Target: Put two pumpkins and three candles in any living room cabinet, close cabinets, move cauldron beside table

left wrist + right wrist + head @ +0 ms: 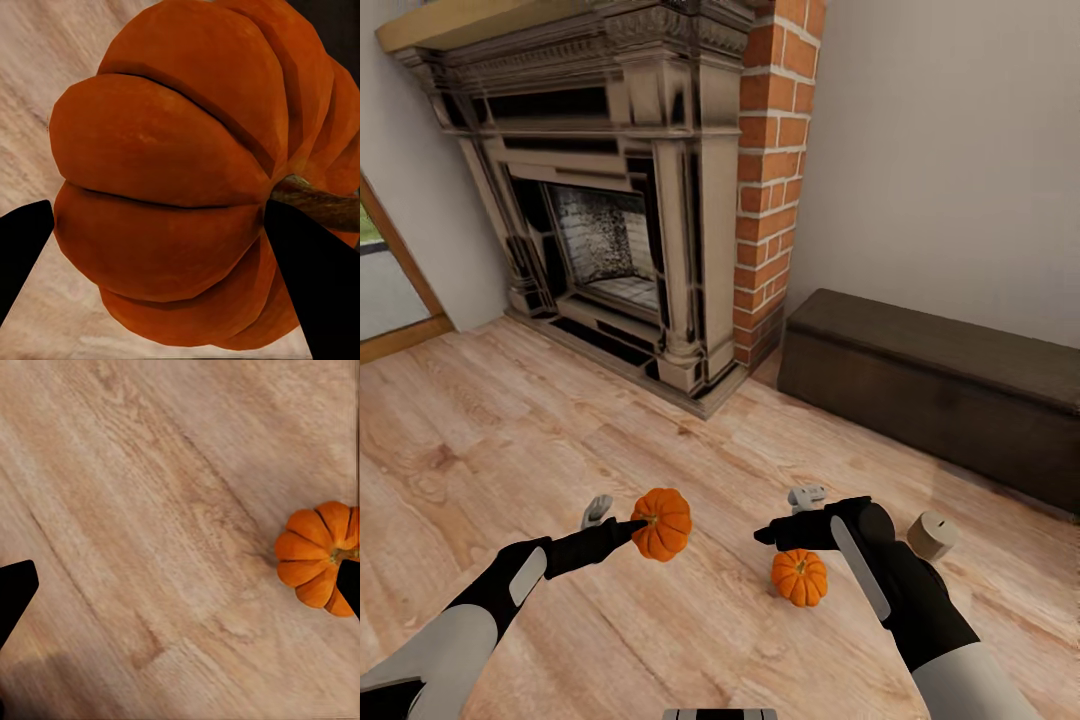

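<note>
The left gripper point(645, 527) is clamped on a bright orange ribbed pumpkin with a short brown stem point(662, 523), held above the pale wooden plank floor point(490, 440); in the left wrist view its 2 black fingers point(311, 277) press against either side of that held pumpkin point(180, 180), whose stem points sideways. The right gripper point(785, 520) hangs over the floor with its jaws spread wide and nothing between them; the right wrist view shows 1 dark fingertip point(15, 589) well apart from the other. Just below that gripper in the head view, a second orange ribbed pumpkin point(799, 577) sits upright on the floor, and the right wrist view catches it point(315, 556) beside the far fingertip. Near the right forearm, a short beige cylindrical candle with a dark wick point(932, 535) stands on the planks. Further back, a long, low, dark brown wooden cabinet point(950, 385) runs along the plain wall, its front panels shut. Beside the cabinet's left end rises a red brick column point(770, 180), joined to an ornate grey carved fireplace point(610, 190).
</note>
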Robot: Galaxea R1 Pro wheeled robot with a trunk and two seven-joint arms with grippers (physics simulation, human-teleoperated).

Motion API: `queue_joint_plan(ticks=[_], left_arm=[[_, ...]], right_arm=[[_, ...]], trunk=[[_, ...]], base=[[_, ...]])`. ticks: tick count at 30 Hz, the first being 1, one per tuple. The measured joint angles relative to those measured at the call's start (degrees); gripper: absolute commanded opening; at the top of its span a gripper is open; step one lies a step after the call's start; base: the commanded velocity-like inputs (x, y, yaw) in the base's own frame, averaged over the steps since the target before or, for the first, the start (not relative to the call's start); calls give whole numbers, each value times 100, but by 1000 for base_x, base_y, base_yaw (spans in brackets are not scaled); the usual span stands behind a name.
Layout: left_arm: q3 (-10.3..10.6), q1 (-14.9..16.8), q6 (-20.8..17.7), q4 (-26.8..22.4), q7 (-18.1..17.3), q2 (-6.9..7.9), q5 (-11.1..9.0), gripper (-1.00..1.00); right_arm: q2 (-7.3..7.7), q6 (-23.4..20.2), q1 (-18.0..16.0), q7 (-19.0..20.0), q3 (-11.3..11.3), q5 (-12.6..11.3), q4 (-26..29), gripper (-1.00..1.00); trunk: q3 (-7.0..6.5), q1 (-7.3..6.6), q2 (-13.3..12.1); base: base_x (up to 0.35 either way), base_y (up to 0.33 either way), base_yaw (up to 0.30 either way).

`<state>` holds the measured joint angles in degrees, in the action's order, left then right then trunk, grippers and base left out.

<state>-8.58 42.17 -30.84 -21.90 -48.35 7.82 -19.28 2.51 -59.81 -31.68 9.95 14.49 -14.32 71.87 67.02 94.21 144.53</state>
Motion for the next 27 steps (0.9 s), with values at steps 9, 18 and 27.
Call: queue_joint_plan(ticks=[9, 18, 27], left_arm=[[3, -1, 0, 1, 1, -1, 1, -100], [3, 0, 0, 2, 2, -8, 0, -100], [3, 0, 0, 3, 2, -9, 0, -100]], right_arm=[[0, 0, -1, 4, -5, -3, 0, 100], [0, -1, 0, 9, -9, -3, 3, 100], [0, -1, 0, 9, -16, -4, 5, 100]], trunk=[[-21, 0, 0], [-88, 0, 0], [-162, 0, 0]], base=[[1, 8, -41], [0, 0, -162], [0, 0, -184]])
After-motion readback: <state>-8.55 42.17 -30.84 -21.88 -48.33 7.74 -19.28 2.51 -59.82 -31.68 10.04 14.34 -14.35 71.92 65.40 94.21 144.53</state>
